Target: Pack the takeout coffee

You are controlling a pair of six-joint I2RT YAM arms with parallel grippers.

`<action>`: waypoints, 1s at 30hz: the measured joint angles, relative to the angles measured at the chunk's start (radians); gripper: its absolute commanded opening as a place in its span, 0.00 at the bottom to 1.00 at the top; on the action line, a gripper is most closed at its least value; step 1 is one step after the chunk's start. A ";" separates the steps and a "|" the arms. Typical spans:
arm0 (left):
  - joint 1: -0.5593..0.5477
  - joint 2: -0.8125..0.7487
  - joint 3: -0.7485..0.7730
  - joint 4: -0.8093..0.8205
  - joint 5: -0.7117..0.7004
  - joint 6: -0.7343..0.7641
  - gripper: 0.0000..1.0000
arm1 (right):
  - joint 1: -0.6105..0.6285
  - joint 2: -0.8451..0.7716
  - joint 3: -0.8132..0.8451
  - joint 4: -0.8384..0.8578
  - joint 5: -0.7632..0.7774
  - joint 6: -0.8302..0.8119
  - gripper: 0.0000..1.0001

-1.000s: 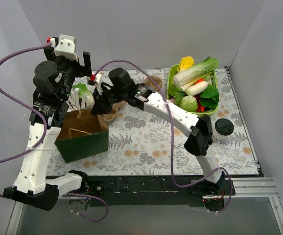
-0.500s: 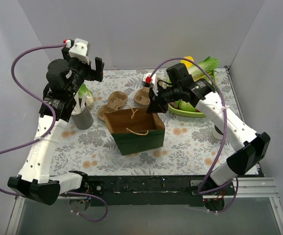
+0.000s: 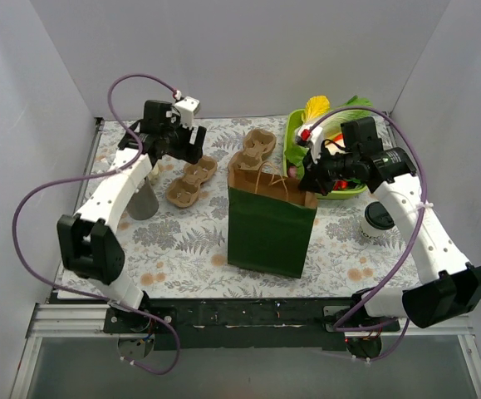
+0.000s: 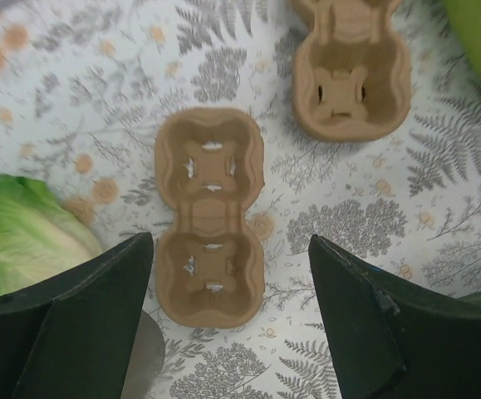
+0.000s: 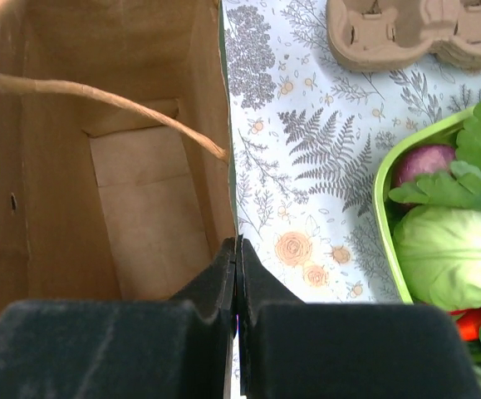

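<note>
The takeout coffee (image 3: 379, 217), a white cup with a black lid, stands at the right of the table beside my right arm. A green paper bag (image 3: 271, 224) stands upright in the middle, its brown inside (image 5: 99, 166) open to the top. My right gripper (image 3: 307, 178) is shut on the bag's right rim (image 5: 233, 212), one finger inside and one outside. My left gripper (image 4: 232, 332) hangs open over a brown cardboard carrier (image 4: 211, 216) at the back left, and holds nothing.
A second carrier (image 3: 252, 148) lies behind the bag. A green basket of vegetables (image 3: 291, 148) sits at the back right. A grey cup (image 3: 143, 202) and a lettuce (image 4: 24, 233) are at the left. White walls close in three sides.
The bag has gone from the left to standing upright in the middle, carried by my right gripper. My left arm has swung down and right over the carrier.
</note>
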 measured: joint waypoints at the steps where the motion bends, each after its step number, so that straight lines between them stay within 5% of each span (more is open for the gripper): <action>1: 0.000 0.060 0.035 -0.044 0.000 0.003 0.75 | -0.011 -0.014 -0.011 -0.001 0.002 0.000 0.01; 12: -0.001 0.381 0.189 -0.256 -0.010 0.032 0.67 | -0.066 -0.024 -0.027 0.004 0.018 0.000 0.01; 30: -0.001 0.528 0.258 -0.292 -0.053 0.053 0.56 | -0.072 -0.082 -0.033 0.090 0.082 0.031 0.01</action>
